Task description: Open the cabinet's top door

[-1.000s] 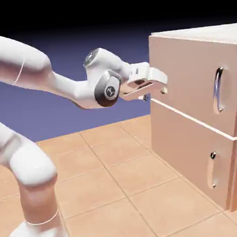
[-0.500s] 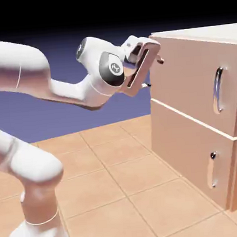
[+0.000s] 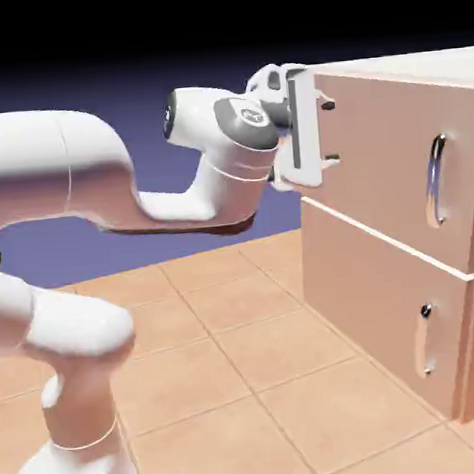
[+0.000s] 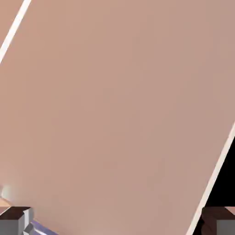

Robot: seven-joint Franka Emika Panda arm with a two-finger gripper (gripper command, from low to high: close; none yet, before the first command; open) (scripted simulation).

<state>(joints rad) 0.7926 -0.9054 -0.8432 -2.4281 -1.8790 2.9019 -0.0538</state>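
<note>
Blue-violet backdrop, fading to black higher up, is seen behind a floor-like surface (image 3: 241, 361) of terracotta tiles with thin pale joints. On the exterior view's right the cabinet (image 3: 386, 299) is placed, a tall tan box with a paler top, shown at an angle so that its front runs away toward the lower right. The front is divided by a pale slanting seam into two panels. The top door (image 3: 387, 184) is the upper panel, and it is seen lying flush with the cabinet front, closed. A long curved silver bar handle (image 3: 437, 179) is mounted upright near the door's right side. A small handle (image 3: 426, 341) is fixed on the lower panel beneath it.

The white arm (image 3: 66, 184) is seen rising from the lower left, bent over and reaching level toward the cabinet. The tool (image 3: 326, 132) is held at the upper left corner of the cabinet, just beside the left edge of the top door and well apart from the long handle. Its two fingers (image 3: 326, 105) are set one above the other and pointed toward the door, with a clear gap between them and nothing held. Whether the tips touch the panel cannot be told.

The hand view is filled by plain tan wood crossed by pale slanting edges, with the two grey fingertips (image 4: 16, 220) showing far apart in the bottom corners.
</note>
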